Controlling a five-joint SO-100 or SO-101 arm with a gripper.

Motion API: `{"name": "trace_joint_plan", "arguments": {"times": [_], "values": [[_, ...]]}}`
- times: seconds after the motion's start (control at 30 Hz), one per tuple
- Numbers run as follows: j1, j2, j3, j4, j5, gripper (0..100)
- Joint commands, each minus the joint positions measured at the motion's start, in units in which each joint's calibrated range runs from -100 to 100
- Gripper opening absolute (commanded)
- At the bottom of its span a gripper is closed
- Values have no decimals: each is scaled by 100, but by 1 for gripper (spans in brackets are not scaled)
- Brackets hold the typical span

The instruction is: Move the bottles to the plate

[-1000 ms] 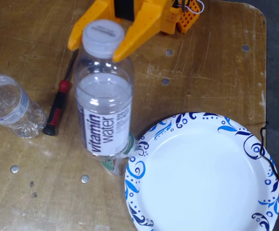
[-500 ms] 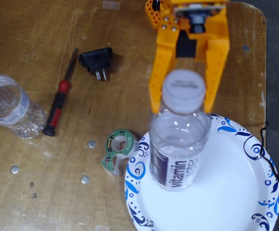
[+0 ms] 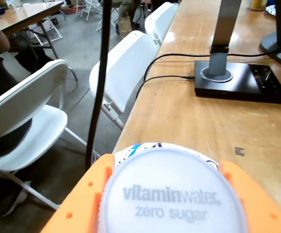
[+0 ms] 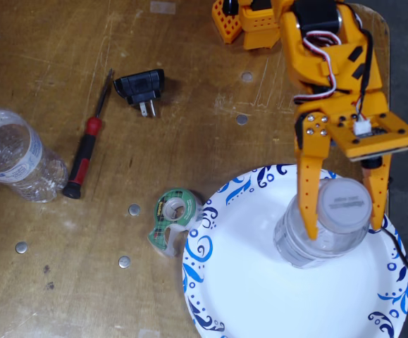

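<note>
A clear bottle with a wide grey-white cap (image 4: 342, 203) stands upright on the right half of the white, blue-rimmed plate (image 4: 211, 243). My orange gripper (image 4: 343, 211) reaches in nearly level with one finger on each side of the cap, shut on it. The wrist view shows the same cap (image 3: 172, 194), marked "vitaminwater zero sugar", filling the gap in the gripper (image 3: 167, 167), with a bit of plate rim (image 3: 140, 147) just beyond. The crinkled bottle (image 4: 13, 160) stands on the table at the far left, well away from the plate.
A green tape dispenser (image 4: 172, 220) touches the plate's left rim. A red-and-black screwdriver (image 4: 84, 158) and a black plug (image 4: 141, 88) lie on the wooden table. The table's right edge runs close to the plate. White folding chairs (image 3: 33, 107) stand beyond.
The gripper has carried the wide-capped bottle from left of the plate to the plate's right half and lowered it. The crinkled bottle has not moved.
</note>
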Motion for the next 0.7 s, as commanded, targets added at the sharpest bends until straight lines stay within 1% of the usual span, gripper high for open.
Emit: {"name": "trace_joint_plan", "arguments": {"times": [0.0,0.2,0.6,0.67], "values": [[-212,18,-330,1,-20,1],[-492,263,-267,27,-26,1],[-384,794,-258,-43,-41,1],[-384,878,-239,-217,-172,1]]}}
